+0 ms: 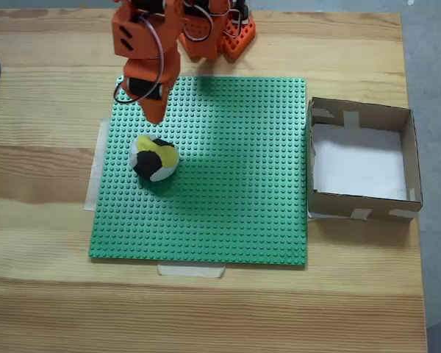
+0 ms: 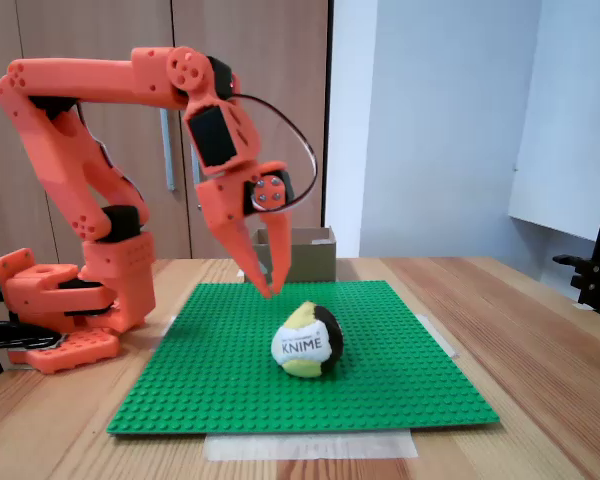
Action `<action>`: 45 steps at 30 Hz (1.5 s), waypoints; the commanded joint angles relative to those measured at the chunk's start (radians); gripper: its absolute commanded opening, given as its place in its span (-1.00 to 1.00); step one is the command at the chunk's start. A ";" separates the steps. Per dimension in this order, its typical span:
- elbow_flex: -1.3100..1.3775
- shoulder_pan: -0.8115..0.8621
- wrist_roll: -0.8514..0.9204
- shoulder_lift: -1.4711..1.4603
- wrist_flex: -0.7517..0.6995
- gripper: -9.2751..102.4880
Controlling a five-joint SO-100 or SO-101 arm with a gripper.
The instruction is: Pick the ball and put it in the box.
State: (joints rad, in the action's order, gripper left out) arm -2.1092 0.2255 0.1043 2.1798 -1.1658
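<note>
On the green studded baseplate, taped flat to the wooden desk, the ball rests near the plate's left edge as the top-down fixed view shows it; its white, black and yellow patches are visible in both fixed views, and the low fixed view shows dark lettering on a white patch of it. My orange arm reaches out from its base at the desk's far edge, and my tool points downward above the plate, just behind the ball and apart from it, grasping nothing. Its two fingers taper to tips that lie close together in the low fixed view, with only a narrow gap between them; in the top-down fixed view the tool appears just above the ball in the picture. The box, brown cardboard with a white bottom and pale tape at its corners, stands just beside the plate's right edge in the top-down fixed view, well apart from the ball.
</note>
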 commanded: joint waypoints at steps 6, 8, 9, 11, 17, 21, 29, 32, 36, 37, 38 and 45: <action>0.106 0.025 0.014 -0.063 -0.012 -0.47; 0.115 0.029 0.015 -0.078 -0.017 -0.37; 0.117 0.029 0.017 -0.084 -0.018 -0.36; 0.120 0.031 0.017 -0.098 -0.025 -0.27; 0.150 0.031 0.002 -0.160 -0.064 0.01; 0.179 0.035 -0.002 -0.213 -0.091 0.09; 0.213 0.044 -0.002 -0.281 -0.097 0.10; 0.213 0.044 -0.012 -0.299 -0.091 0.10; 0.213 0.044 -0.021 -0.324 -0.083 0.10; 0.213 0.044 -0.025 -0.330 -0.078 0.10; 0.213 0.044 -0.026 -0.334 -0.072 0.09; 0.190 0.043 -0.040 -0.348 -0.005 0.05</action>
State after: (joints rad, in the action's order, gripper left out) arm -1.9497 0.2700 0.0736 1.8300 -1.1996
